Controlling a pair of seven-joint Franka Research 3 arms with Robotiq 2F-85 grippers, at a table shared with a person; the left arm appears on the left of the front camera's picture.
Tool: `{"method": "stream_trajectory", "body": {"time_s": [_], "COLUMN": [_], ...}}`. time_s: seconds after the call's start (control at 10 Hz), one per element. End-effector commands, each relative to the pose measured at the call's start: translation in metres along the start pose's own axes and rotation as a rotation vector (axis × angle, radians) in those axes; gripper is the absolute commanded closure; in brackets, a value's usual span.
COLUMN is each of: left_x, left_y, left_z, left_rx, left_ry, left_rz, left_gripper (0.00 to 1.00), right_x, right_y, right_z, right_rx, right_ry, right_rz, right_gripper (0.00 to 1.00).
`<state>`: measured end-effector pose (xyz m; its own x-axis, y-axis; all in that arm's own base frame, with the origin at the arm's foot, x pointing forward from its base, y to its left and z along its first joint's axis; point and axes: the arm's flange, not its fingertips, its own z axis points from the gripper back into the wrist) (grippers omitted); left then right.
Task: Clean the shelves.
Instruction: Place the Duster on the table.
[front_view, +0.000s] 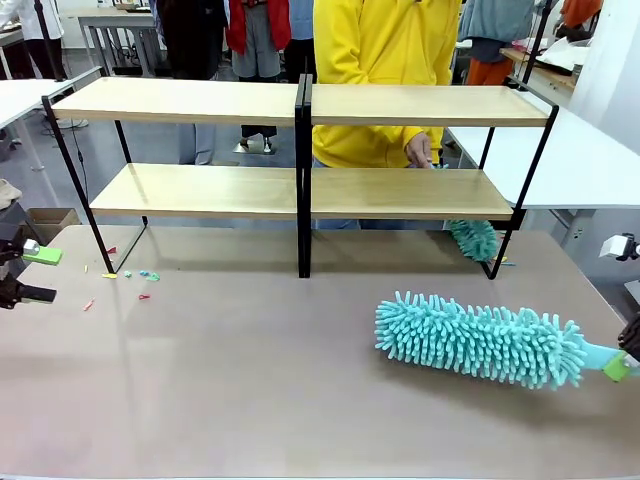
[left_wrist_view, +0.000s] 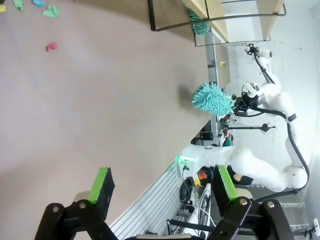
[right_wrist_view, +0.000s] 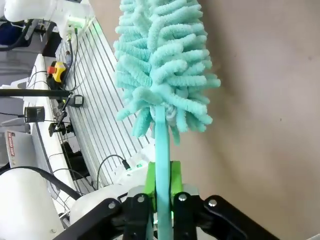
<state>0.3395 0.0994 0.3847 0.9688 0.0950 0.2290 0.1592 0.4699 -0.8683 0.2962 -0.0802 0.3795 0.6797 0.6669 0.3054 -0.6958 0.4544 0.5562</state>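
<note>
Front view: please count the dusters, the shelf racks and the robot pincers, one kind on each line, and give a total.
Teal fluffy microfibre dusters: 2
Light-wood two-tier shelves in a black metal frame: 2
Black robot pincers with green pads, left and right: 2
Total: 6

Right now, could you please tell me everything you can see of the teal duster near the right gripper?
The duster has a long, fluffy head of teal chenille-like fingers and a flat, thin teal handle that looks like plastic. It is held up above the grey-brown table on the right front side, head pointing toward the middle, handle toward the right edge. The right gripper has its green pads either side of the handle, pressed against it. Nothing else touches the duster.
</note>
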Motion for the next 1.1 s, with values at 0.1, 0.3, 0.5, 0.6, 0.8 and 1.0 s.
{"method": "stream_trajectory", "body": {"time_s": [0.1, 0.3, 0.5, 0.6, 0.8, 1.0], "left_x": [-0.002, -0.002, -0.002, -0.002, -0.002, -0.002], "left_y": [0.0, 0.0, 0.0, 0.0, 0.0, 0.0], "left_z": [-0.005, -0.005, -0.005, -0.005, -0.005, -0.005], "left_rx": [-0.025, -0.025, -0.025, -0.025, -0.025, -0.025], "left_ry": [-0.011, -0.011, -0.011, -0.011, -0.011, -0.011], "left_rz": [-0.022, -0.022, -0.022, -0.022, -0.022, -0.022], "left_gripper": [0.0, 0.0, 0.0, 0.0, 0.0, 0.0], "right_x": [0.005, 0.009, 0.003, -0.003, -0.018, -0.022], "right_y": [-0.007, -0.016, -0.007, 0.004, 0.036, 0.058], "right_z": [0.007, 0.035, 0.065, 0.072, 0.093, 0.11], "right_rx": [-0.109, -0.338, -0.341, -0.139, 0.207, 0.147], "right_ry": [-0.122, -0.442, -0.851, -0.851, -0.782, -0.793], "right_rz": [-0.039, -0.041, -0.097, -0.225, -0.441, -0.491], "right_gripper": [0.31, 0.0, 0.08, 0.0, 0.0, 0.0]}}
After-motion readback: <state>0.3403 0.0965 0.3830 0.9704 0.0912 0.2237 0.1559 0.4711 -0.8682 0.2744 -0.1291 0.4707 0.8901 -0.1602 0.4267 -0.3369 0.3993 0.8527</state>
